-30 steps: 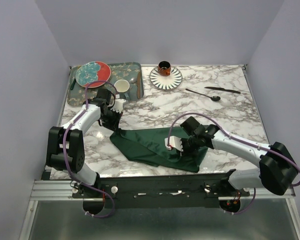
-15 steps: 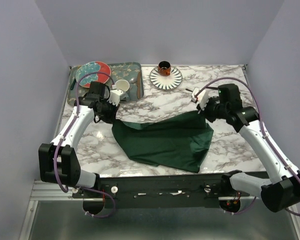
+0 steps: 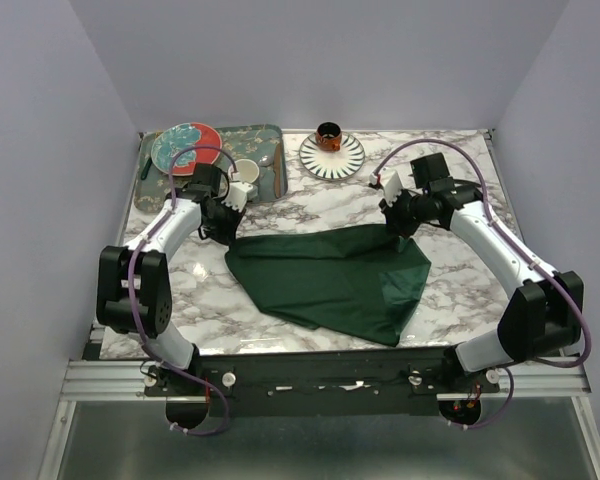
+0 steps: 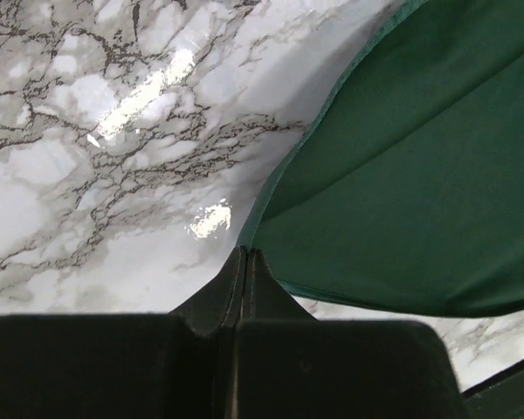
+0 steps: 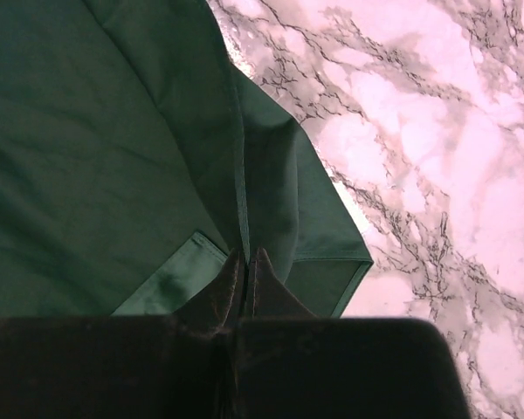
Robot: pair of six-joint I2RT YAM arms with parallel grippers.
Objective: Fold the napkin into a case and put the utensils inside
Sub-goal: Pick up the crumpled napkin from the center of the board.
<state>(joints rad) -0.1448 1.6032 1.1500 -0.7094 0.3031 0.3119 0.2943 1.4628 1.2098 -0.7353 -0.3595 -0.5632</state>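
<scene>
Napkin (image 3: 320, 285): dark green, spread over the near middle of the marble bench (image 3: 180, 290) | my left claw (image 4: 244, 255): clamped on its far-left corner | my right claw (image 5: 246, 255): pinched tight on a fold at its far-right corner, cloth tented there

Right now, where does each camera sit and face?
Top external: above, behind the bases, looking down on the table; both arms show, left gripper and right gripper on the napkin.
Left wrist: looks down past its shut gripper at a napkin corner.
Right wrist: looks down past its shut gripper at a folded napkin edge.
Shared: the napkin.
</scene>
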